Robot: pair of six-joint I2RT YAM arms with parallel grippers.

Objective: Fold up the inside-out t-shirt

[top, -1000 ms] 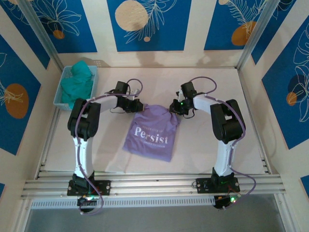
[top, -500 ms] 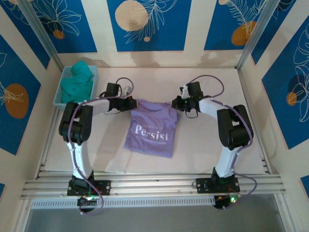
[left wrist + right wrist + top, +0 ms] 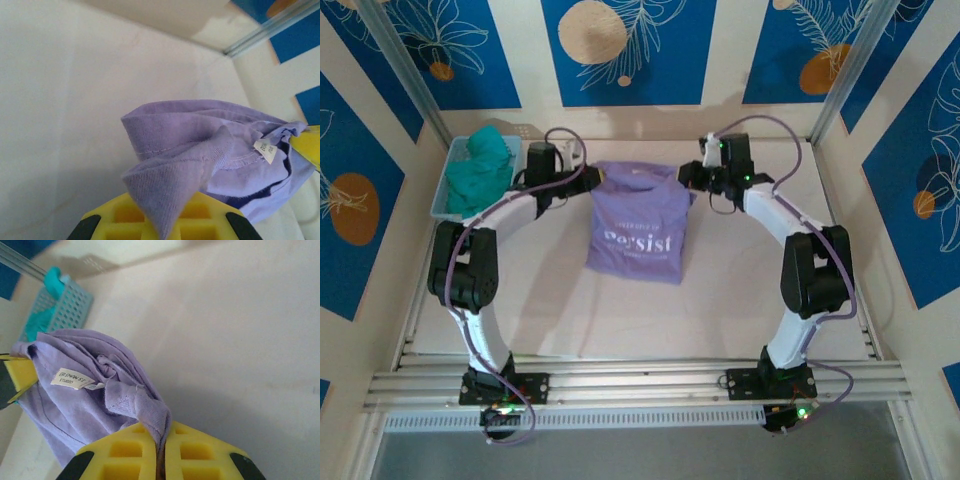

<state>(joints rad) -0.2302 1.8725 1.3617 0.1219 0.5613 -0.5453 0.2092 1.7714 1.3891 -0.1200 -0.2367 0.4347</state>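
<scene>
Both arms have just swung out toward the far side of the table (image 3: 750, 290), and the lavender t-shirt (image 3: 635, 225) has travelled with them. A second ago it lay mid-table; now its top edge is strung between the two grippers, with the body trailing back toward the bases. I read this as a spread-and-straighten pull, so the folding proper is not yet begun.

The left gripper (image 3: 592, 180) is clamped on one shoulder corner, and from the wrist I see cloth bunched over its yellow pads. The right gripper (image 3: 161, 450) is pinched tight on the other corner, a twisted rope of fabric running right into the seam between its pads.

The material is a soft, thin jersey, limp and creasing easily. There's a stitched hem line, a ribbed collar band and a small white neck label (image 3: 70, 379) showing outward. White lettering sits faintly across the chest. Off to the left, the teal-green garment (image 3: 480, 165) is heaped in its perforated blue basket (image 3: 438, 205), well apart.
</scene>
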